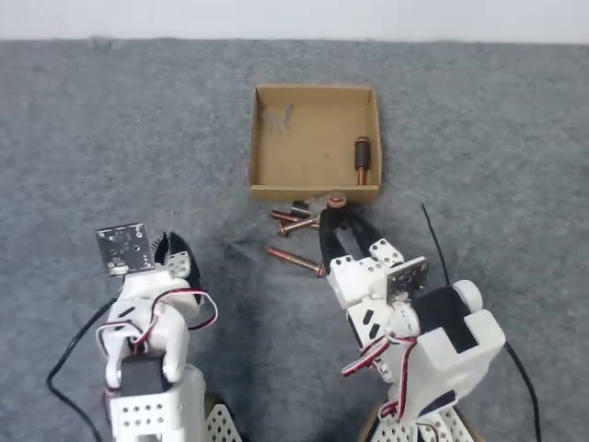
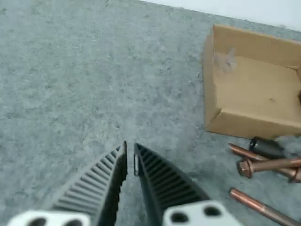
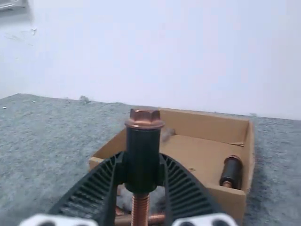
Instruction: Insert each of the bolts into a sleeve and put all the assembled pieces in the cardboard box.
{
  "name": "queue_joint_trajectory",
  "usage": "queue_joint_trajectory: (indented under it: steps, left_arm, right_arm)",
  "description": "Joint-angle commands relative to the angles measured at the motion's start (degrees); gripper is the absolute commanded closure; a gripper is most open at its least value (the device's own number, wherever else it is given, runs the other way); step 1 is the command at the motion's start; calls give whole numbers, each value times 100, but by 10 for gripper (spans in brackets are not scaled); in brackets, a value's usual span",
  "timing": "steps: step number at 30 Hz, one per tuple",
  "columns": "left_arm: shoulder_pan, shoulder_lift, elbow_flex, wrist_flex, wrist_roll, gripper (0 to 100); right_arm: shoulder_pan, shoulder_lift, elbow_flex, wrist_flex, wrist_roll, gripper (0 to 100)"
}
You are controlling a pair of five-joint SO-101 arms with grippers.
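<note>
High view: my right pincer point(image 1: 337, 215) stands just before the box point(image 1: 313, 90), closed on a sleeved bolt point(image 1: 337, 200). One finished piece point(image 1: 362, 158) lies inside the box, and loose bolts point(image 1: 294, 259) lie near.

Left wrist view: my left pincer point(image 2: 130, 151) is closed to a thin gap and holds nothing.

Right wrist view: the sleeve point(image 3: 142, 150) stands upright between my fingers point(image 3: 101, 188). I should carry it over the wall, go low, then open, so that the bolt does not slip out.
</note>
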Motion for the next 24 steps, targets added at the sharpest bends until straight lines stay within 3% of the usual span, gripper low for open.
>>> queue_joint_trajectory:
  steps: [1, 5, 8, 18, 24]
  left_arm:
    - [0, 26, 4, -97, -35, 988]
    - [18, 114, 13, 79, -35, 988]
    - [18, 114, 13, 114, -35, 988]
    - [18, 114, 13, 290, -44, 988]
    - [18, 114, 13, 290, -44, 988]
  right_arm:
    - [303, -163, -519, -136, 114, 991]
    - [426, -409, -1090, -31, 774, 991]
    - [426, -699, -1670, 752, 1196, 991]
    - [435, -2035, -4053, 5024, 1319, 991]
    - [435, -2290, -5705, 8470, 1310, 991]
